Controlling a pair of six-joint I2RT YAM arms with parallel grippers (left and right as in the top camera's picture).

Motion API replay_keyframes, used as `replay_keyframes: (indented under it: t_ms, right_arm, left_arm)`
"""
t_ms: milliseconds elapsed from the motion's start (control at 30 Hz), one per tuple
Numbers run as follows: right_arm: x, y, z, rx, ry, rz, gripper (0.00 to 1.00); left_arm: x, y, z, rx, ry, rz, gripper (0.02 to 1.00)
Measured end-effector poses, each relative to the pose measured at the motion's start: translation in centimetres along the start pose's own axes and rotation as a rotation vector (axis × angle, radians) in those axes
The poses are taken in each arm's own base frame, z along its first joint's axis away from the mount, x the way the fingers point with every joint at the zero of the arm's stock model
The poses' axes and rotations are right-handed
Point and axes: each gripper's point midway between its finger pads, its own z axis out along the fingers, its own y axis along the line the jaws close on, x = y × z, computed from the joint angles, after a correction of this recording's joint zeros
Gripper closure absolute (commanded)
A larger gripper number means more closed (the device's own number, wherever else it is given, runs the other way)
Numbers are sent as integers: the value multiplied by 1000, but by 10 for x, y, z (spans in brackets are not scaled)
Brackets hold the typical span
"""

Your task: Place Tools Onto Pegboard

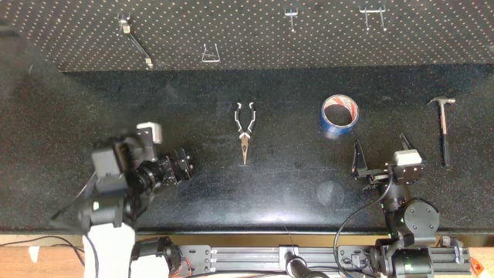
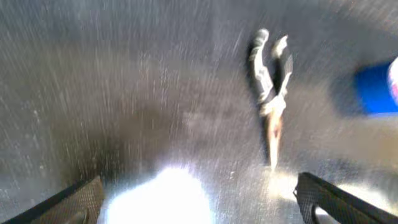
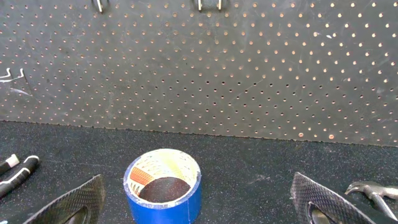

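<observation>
The left gripper [image 2: 199, 183] has its 2 fingers spread wide and empty, low over the black mat [image 1: 193, 100]. It is aimed at the pliers [image 2: 271, 93], probably to line up a grab. The right gripper [image 1: 379, 145] is likewise spread and empty, facing the blue tape roll [image 3: 163, 186]. The pliers lie flat mid-table, pale handles toward the pegboard [image 1: 255, 31], nose toward the arms. The hammer [image 1: 443, 127] lies far right. All 3 tools sit apart from the hooks [image 1: 372, 14].

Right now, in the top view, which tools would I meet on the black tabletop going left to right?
Grey-handled metal needle-nose pliers → blue roll of tape → black-handled steel hammer.
</observation>
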Motion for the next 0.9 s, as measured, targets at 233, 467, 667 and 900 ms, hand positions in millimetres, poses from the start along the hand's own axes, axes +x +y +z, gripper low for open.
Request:
replay_keyframes:
  t_ms: [233, 467, 667, 900]
  right_arm:
    - [0, 0, 0, 0, 0, 0, 25]
    - [0, 0, 0, 0, 0, 0, 25]
    - [0, 0, 0, 0, 0, 0, 25]
    - [0, 0, 0, 0, 0, 0, 25]
  left_arm:
    - [2, -1, 13, -144, 187, 146, 23]
    - [-26, -64, 22, -128, 213, 379, 20]
    - [-50, -88, 14, -99, 133, 423, 75]
    - [-49, -85, 61, -95, 204, 405, 25]
